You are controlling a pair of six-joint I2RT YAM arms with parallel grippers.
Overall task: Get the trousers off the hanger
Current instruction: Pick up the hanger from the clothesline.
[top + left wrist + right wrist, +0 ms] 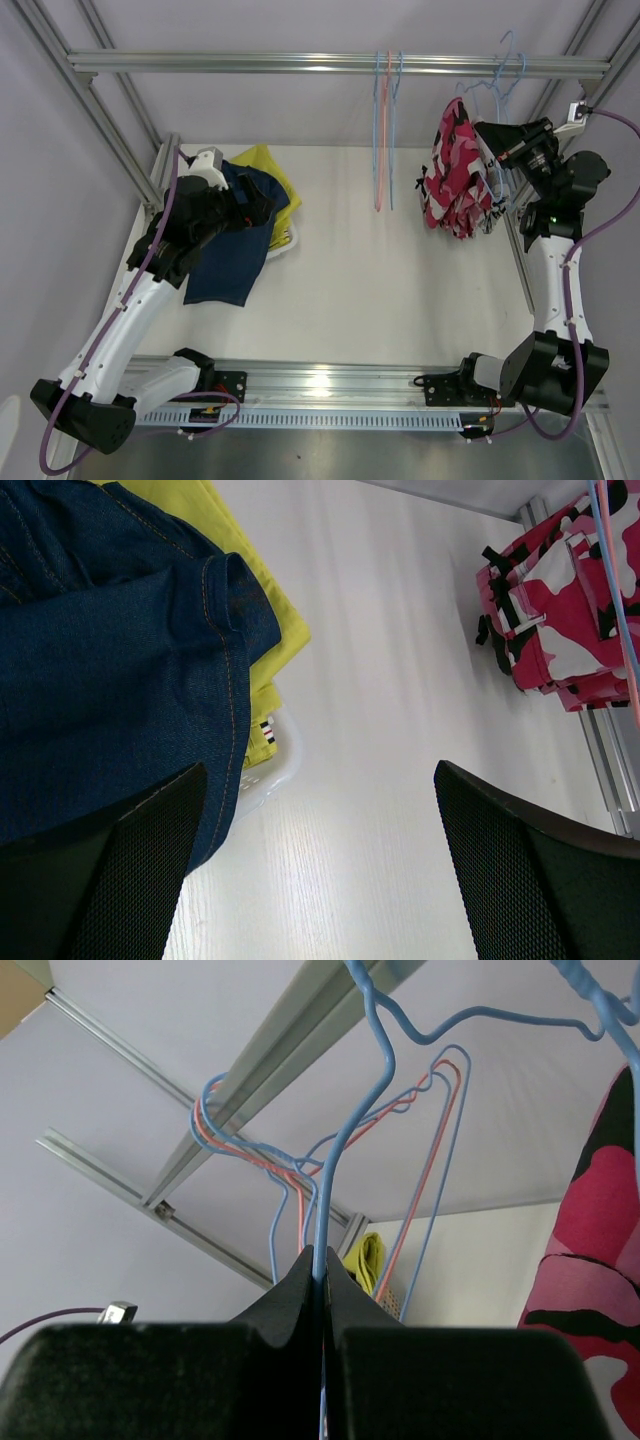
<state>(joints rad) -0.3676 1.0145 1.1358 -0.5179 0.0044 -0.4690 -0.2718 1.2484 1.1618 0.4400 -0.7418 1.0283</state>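
Observation:
The pink-red patterned trousers [455, 185] hang on a blue wire hanger [505, 75] at the right end of the rail. My right gripper [490, 135] is shut on that hanger's wire; in the right wrist view the wire [345, 1150] runs up from between the closed fingertips [322, 1260], with the pink trousers [600, 1260] at the right edge. The navy trousers [235, 235] lie over the yellow pair [270, 170] on a white basket [283, 765] at the left. My left gripper [250, 208] is open and empty [318, 772] just above the navy cloth [100, 660]. The newspaper pair is partly visible beside the pink camouflage pair.
Empty blue and pink hangers [385, 130] hang from the metal rail [250, 62] at centre. Frame posts stand at the left [150, 190] and the right [520, 260] of the white table [380, 290].

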